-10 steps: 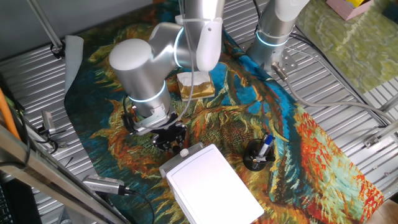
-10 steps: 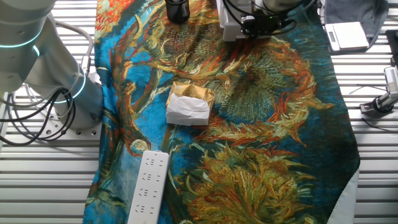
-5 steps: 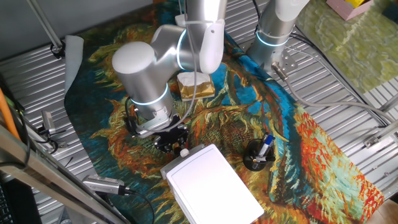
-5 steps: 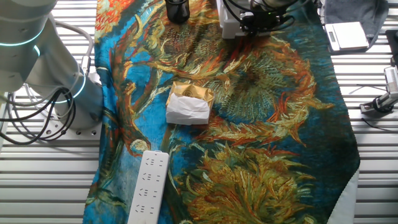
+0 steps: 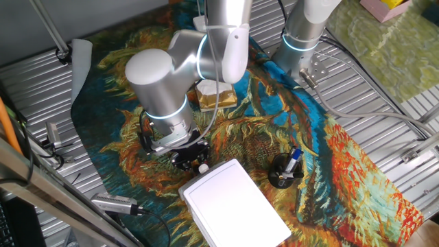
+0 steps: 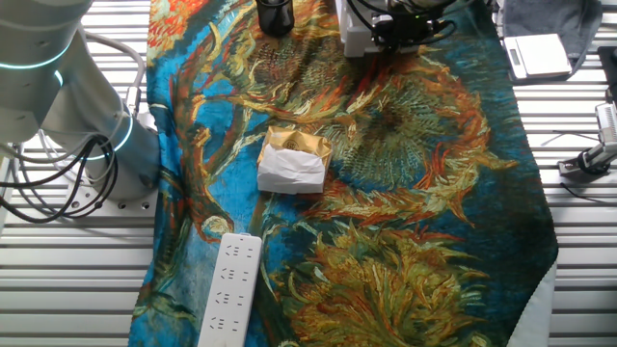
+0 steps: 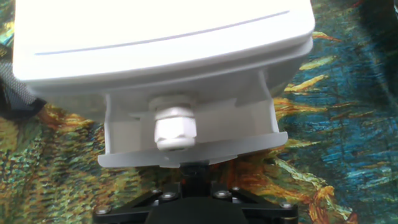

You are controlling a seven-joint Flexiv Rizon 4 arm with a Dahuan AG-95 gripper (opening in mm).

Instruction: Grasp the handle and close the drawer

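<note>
I'm mid-close: drawer (image 7: 193,140) pokes only slightly out of the white box (image 5: 233,206) at near end of tabletop (image 6: 569,116). Handle (image 7: 176,129) sits right at my pincer (image 5: 194,159); fingers hidden, so can't tell if clenched on it. Next, I reckon: straight push inward, no tilt. Room ok; pen cup (image 5: 285,170) well apart.
</note>
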